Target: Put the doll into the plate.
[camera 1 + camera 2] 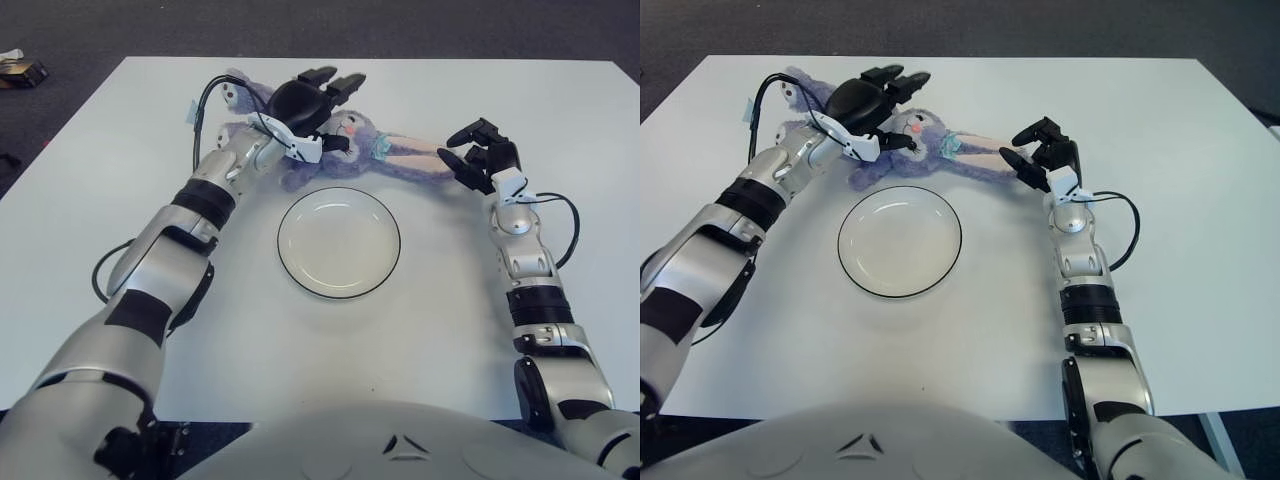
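A purple plush rabbit doll [357, 135] lies flat on the white table just behind the round white plate [339, 242], which has a dark rim. The doll's long pink-lined ears [415, 160] stretch to the right. My left hand [333, 108] sits over the doll's body and head, with its fingers spread above and its thumb low by the face. It covers much of the body. My right hand [468, 152] stands nearly closed at the tip of the ears, fingers curled near the end without closing on it.
The plate holds nothing. Black cables loop off both forearms, one of them beside my right wrist [565, 215]. A small dark object [20, 70] lies on the floor past the table's far left corner. Dark carpet surrounds the table.
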